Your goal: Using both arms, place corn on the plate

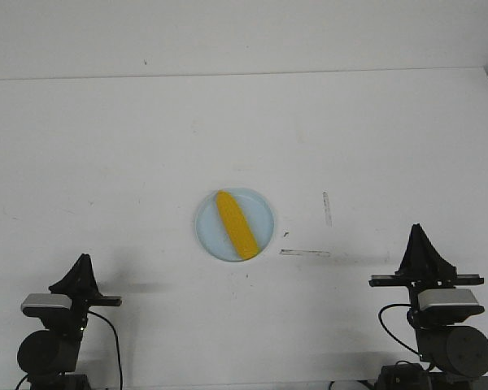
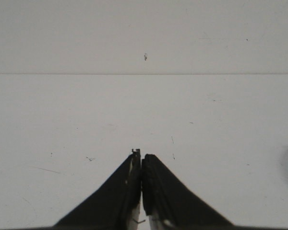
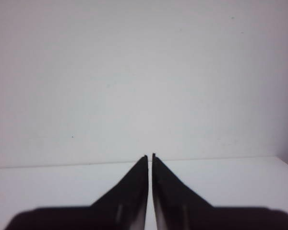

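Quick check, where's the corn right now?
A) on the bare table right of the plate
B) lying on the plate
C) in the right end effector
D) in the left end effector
B: in the front view the corn lies diagonally across the plate, while the left end effector and the right end effector sit shut and empty near the table's front edge, far from it.

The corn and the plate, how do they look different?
The corn is bright yellow; the plate is pale blue. The corn is long and tapers toward one end; the plate is round and shallow. The corn lies slanted on top, and the plate sits flat on the table beneath it. Both look smooth and plain, and neither gripper touches them.
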Robot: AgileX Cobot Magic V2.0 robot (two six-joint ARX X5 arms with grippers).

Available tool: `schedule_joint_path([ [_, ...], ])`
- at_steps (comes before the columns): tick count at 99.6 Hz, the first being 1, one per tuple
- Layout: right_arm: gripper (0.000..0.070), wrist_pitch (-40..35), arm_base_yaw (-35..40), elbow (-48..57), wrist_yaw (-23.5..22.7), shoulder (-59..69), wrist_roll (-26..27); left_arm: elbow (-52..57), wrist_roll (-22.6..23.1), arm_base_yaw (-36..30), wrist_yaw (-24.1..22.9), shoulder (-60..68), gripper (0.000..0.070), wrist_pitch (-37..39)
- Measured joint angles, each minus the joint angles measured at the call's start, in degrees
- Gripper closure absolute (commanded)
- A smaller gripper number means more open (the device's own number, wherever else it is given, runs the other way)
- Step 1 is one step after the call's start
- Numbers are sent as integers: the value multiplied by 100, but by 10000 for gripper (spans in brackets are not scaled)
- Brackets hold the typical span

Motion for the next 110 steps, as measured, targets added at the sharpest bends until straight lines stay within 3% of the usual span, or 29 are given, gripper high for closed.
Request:
schedule_joint_path([
  [23, 687, -15, 0, -2, 0, -24, 0, 0, 0, 0, 0, 0, 698, 0],
  [37, 687, -391, 0, -94, -4, -363, -2, 0, 0, 0, 0, 0, 698, -4],
  [66, 687, -424, 0, -1069, -4, -942, -4, 0, 0, 0, 0, 0, 698, -4],
  [110, 687, 251, 2, -1996, -44, -940, -2, 0, 0, 0, 0, 0, 698, -4],
])
